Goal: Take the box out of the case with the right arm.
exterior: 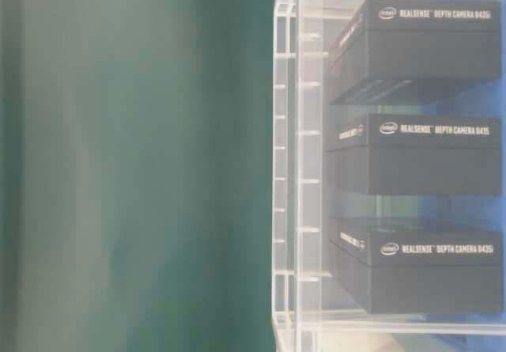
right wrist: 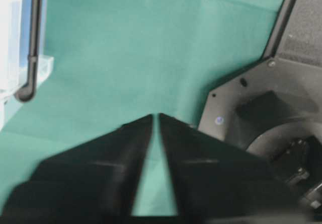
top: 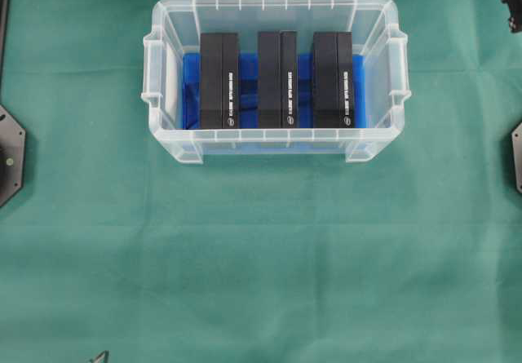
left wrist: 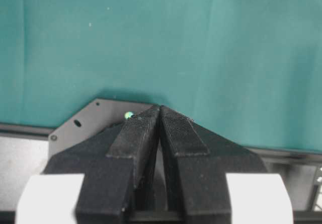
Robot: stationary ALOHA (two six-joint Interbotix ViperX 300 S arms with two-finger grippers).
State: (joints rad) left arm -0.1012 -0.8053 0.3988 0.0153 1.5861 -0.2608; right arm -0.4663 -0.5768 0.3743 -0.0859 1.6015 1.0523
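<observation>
The case [top: 275, 139] stands on the green-covered bench [top: 261, 257], toward the far side and near the middle. A blue sheet [top: 249, 73] lines its bottom. Three black boxes stand in it in a row, apart from each other: the left box [top: 219, 80], the middle box [top: 277, 78] and the right box [top: 333, 79]. In the table-level view their labels read "RealSense Depth Camera".

The left pincer [left wrist: 160, 108] is closed, its tips touching, empty, above its black base plate [left wrist: 85, 121] at the bench's left edge, well apart from the case.

The right pincer [right wrist: 155, 116] is closed at the tips, empty, over the cloth beside its base [right wrist: 251, 108]. A corner of the case shows at the left edge of its view.
</observation>
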